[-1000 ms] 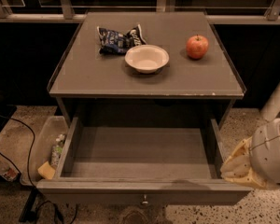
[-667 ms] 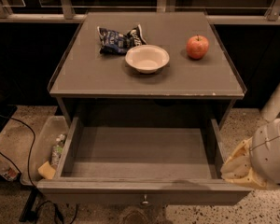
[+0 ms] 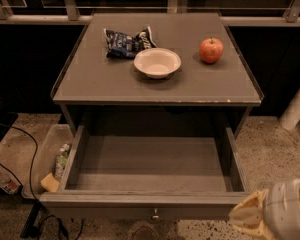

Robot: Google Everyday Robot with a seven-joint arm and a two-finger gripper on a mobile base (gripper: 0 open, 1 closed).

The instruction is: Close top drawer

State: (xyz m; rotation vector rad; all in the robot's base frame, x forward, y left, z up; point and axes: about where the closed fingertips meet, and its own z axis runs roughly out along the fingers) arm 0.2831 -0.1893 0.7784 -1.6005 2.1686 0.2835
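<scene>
Camera view: the drawer (image 3: 140, 199) is pulled far out from the cabinet (image 3: 115, 84), its grey floor showing, its front panel low in the picture with 1 round knob (image 3: 155, 215) at centre. The gripper (image 3: 270, 216) sits in the bottom right corner, just beside the drawer's front right corner and right of the knob; contact cannot be told, nor how wide it stands, since only a pale rounded part and a yellowish piece show. On the cabinet top lie a chip bag (image 3: 127, 41), a bowl (image 3: 157, 62) touching it, and an apple (image 3: 211, 50) apart to the right. A tray (image 3: 40, 156) on the floor left of the drawer holds a bottle (image 3: 61, 159) and a sponge (image 3: 50, 182)
</scene>
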